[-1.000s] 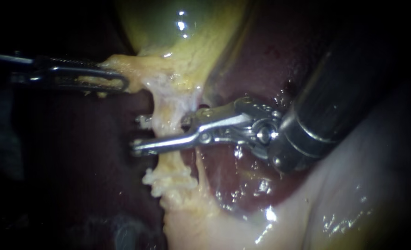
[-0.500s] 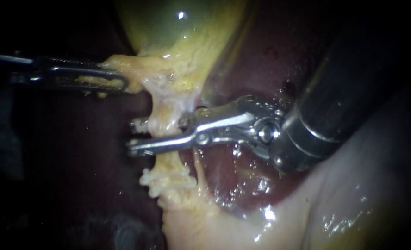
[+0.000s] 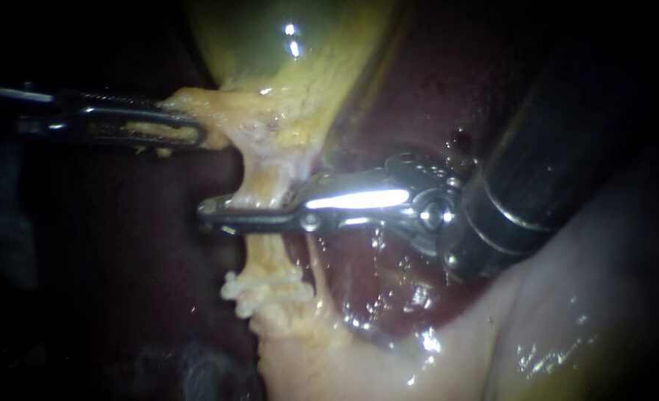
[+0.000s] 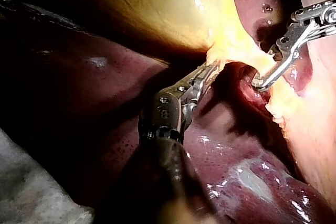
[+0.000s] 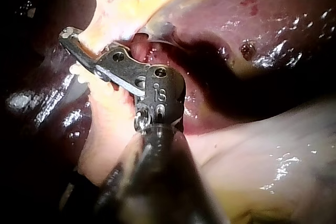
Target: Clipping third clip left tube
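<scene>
The pale yellow left tube (image 3: 264,182) runs down from the gallbladder (image 3: 285,59) to white knobbed clips closed across it. My right instrument (image 3: 222,212) reaches across it from the right, jaws shut on the tube from both sides, tips showing past its left edge. The right wrist view shows the same jaws (image 5: 73,38) clamped around the tube (image 5: 100,35). My left instrument (image 3: 192,134) holds the yellow tissue at the gallbladder's neck (image 3: 196,100), jaws shut on it and pulling it left. In the left wrist view its jaws (image 4: 210,72) grip that tissue. I make out white clips just below the right instrument's jaws.
Dark red liver (image 3: 418,96) lies behind and around the tube. A thin strand (image 3: 318,267) runs just right of the clamped tube. Pale glistening tissue (image 3: 567,312) fills the lower right. The right instrument's thick shaft (image 3: 552,148) covers the upper right.
The right instrument's jaws, open around the tube a second ago, have closed onto it and slid slightly left. The left instrument has kept its hold.
</scene>
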Controlling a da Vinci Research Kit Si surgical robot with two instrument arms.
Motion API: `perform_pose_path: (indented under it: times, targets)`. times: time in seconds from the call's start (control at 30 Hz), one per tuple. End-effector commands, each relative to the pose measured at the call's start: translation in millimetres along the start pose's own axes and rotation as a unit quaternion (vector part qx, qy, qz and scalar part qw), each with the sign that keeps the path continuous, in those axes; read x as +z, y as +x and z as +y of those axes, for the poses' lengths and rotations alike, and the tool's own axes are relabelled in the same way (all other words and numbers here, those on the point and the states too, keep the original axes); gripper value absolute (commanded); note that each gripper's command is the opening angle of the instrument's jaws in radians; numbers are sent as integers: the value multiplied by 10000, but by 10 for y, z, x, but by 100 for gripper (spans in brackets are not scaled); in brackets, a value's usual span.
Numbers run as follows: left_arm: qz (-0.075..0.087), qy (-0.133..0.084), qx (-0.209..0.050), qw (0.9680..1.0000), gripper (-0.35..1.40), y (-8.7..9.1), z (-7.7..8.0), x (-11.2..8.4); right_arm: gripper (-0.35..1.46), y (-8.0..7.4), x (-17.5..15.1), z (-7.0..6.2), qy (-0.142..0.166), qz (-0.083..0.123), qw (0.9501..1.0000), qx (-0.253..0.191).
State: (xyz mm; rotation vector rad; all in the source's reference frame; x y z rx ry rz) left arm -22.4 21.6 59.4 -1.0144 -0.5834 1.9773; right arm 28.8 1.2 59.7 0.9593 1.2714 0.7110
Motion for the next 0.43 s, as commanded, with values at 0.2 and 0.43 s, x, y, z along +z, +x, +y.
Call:
perform_pose_path:
  times: [0.2,0.43]
  targets:
    - [0,3,-1,10000,-35,0,0,0,-35,-2,0,2,2,-33,10000,-3]
    - [1,5,-2,10000,-35,0,1,0,-35,-3,0,2,31,-49,10000,-5]
